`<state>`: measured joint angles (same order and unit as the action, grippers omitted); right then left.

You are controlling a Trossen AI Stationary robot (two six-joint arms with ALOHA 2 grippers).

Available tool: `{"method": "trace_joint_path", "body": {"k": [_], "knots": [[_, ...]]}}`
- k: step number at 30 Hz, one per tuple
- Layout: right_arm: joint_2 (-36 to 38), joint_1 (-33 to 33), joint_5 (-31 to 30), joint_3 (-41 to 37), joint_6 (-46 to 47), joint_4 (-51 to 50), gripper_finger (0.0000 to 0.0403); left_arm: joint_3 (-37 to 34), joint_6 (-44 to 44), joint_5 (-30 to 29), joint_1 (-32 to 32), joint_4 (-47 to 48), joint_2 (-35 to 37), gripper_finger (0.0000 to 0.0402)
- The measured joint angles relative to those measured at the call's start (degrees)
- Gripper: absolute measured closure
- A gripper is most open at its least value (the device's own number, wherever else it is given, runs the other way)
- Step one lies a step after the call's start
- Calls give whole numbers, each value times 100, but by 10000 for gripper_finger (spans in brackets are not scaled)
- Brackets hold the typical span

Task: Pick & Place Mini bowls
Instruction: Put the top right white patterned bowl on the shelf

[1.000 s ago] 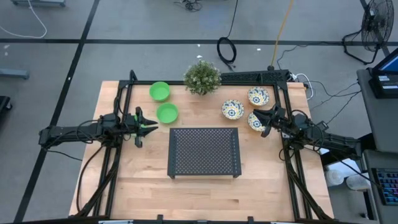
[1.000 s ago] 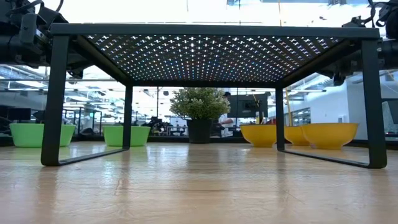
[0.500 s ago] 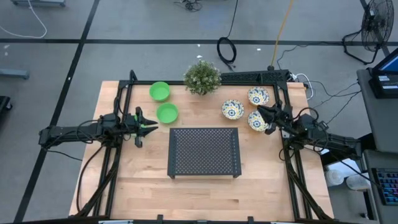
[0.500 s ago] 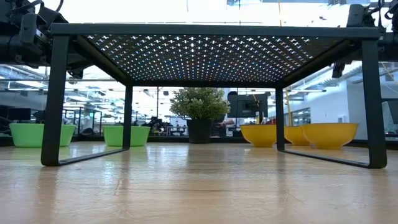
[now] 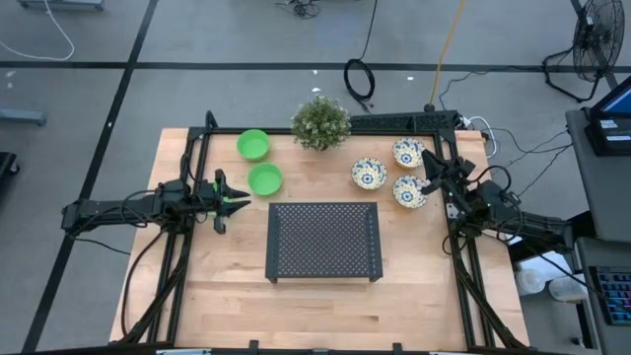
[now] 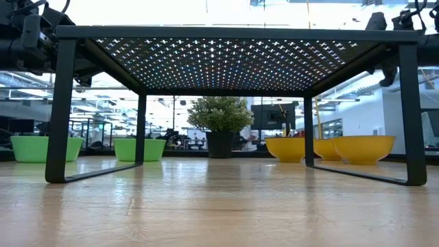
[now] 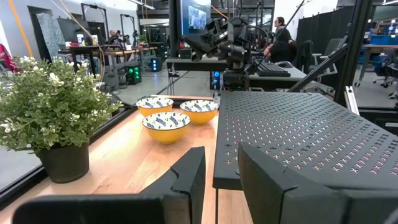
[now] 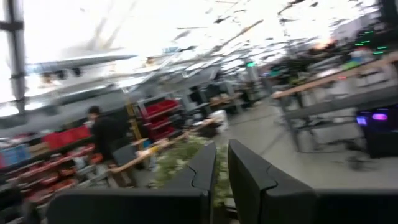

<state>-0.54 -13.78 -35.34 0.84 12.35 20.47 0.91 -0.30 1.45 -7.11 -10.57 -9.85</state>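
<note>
Landmark: black perforated rack (image 5: 324,242), mid-table (image 5: 227,296).

Green bowls: three, all off the rack's far-left corner. Near one (image 5: 264,178) sits just beside that corner; second one (image 5: 252,144) is farther back toward the table's rear edge; third is mostly hidden under the left tool. All upright, apart from each other, nothing touching them.

Patterned bowls: three, off the rack's far-right corner, yellow outside in the low view. One (image 5: 369,174) is just behind the rack's rear edge, one (image 5: 408,191) beside the right corner, one (image 5: 408,152) farther back. Clustered close, all upright on the table.

Potted plant (image 5: 320,122) stands behind the rack, between the two bowl groups.

Left tool (image 5: 223,200): left of the rack, level with its rear edge, near the closer green bowl but not touching it. Fingers (image 7: 186,180) a narrow gap apart, empty.

Right tool (image 5: 431,168): right of the rack's far-right corner, up in the air between the two rightmost patterned bowls. Fingers (image 8: 208,165) nearly together, thin slit between them, holding nothing.
</note>
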Motion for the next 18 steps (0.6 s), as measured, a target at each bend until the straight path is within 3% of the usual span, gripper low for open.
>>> {"method": "trace_joint_path", "body": {"k": [13, 18], "knots": [[-2, 0, -1131, 0, -2, -796, 371, 0, 0, 0, 0, 0, 0, 302], [-2, 0, -1288, 0, -10, -1007, 371, 0, 0, 0, 0, 0, 0, 302]]}}
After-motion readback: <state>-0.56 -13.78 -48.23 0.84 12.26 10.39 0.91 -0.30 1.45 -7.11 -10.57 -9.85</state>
